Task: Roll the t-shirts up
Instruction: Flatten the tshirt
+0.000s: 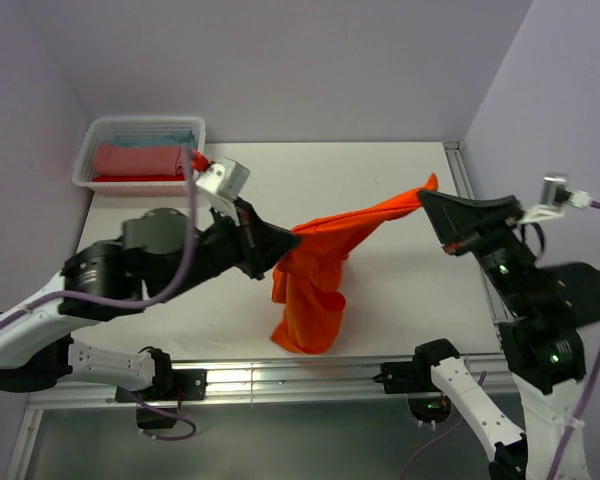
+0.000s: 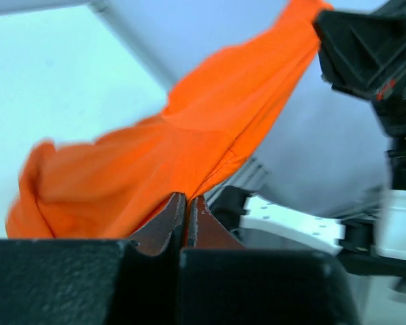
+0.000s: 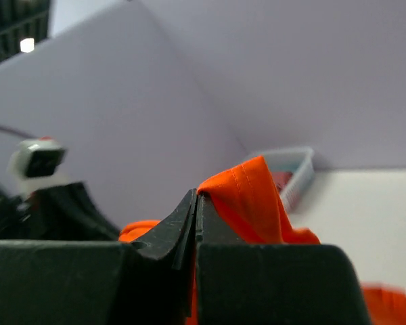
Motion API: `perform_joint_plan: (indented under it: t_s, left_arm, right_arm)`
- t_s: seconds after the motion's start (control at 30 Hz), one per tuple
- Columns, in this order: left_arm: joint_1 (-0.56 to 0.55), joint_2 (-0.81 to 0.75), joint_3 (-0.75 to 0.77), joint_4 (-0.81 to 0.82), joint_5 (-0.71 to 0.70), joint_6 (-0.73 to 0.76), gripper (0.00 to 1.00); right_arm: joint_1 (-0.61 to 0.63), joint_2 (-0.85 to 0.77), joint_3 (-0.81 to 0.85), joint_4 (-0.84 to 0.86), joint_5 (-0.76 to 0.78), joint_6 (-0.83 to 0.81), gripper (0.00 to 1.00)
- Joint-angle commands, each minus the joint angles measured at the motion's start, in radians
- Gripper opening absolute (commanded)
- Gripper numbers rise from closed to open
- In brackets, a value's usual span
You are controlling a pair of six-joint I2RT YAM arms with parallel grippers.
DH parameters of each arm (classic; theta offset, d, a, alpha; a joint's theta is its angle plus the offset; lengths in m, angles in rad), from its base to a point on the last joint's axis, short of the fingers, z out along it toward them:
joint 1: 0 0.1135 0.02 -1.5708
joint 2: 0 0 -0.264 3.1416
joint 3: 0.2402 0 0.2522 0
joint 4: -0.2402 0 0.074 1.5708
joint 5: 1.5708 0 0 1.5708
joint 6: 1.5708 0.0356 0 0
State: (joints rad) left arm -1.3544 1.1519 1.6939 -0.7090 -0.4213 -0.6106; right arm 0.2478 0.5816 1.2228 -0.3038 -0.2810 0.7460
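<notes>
- The left jaws are clenched on an edge of the orange t-shirt [image 1: 315, 265], above the middle of the counter [image 1: 410, 290]. In the left wrist view the two tips meet with the cloth pinched between them.
- The right jaws are likewise pressed together on a corner of the same shirt, above the right far part of the counter.
- The left arm [image 1: 170, 260] reaches from the near left towards the right, its wrist pointing right.
- The right arm [image 1: 525, 280] stands along the right edge, its wrist pointing left.
- The shirt is drawn out as a band between the two grips, its long axis running from the middle to the far right.
- Below the left grip the rest of the shirt hangs bunched, its lower end on the counter near the near edge.
- At the far left corner, well apart, a white basket [image 1: 145, 120] holds a red roll [image 1: 135, 162] with light blue cloth [image 1: 160, 140] behind it.
</notes>
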Motion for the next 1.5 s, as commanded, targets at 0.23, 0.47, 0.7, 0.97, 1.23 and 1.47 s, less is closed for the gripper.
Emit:
perform_joint_plan:
  t_s: [0.23,0.47,0.7,0.97,1.23,1.47]
  left_arm:
    - [-0.008,-0.020,0.158,0.117,0.244,0.069,0.00]
    - [0.262,-0.102,-0.114,0.186,0.411,-0.023,0.00]
    - [0.685,-0.002,-0.451,0.403,0.753,-0.072,0.00]
    - [0.995,0.285,-0.326,0.422,0.831,-0.018,0.00]
    - [1.014,0.522,-0.054,0.122,0.326,0.037,0.80]
    - [0.947,0.332,-0.374,0.249,0.414,0.008,0.74]
  right_arm:
    - [-0.007,-0.016,0.228,0.078,-0.077,-0.066,0.00]
    - [-0.005,0.142,0.140,0.058,-0.073,-0.033,0.00]
    - [-0.007,0.211,-0.140,0.229,-0.035,0.015,0.00]
    - [0.007,0.644,-0.036,0.381,0.002,-0.019,0.15]
    - [0.025,0.805,0.190,0.043,0.141,-0.091,0.77]
    - [0.025,0.499,-0.280,0.006,0.181,-0.068,0.60]
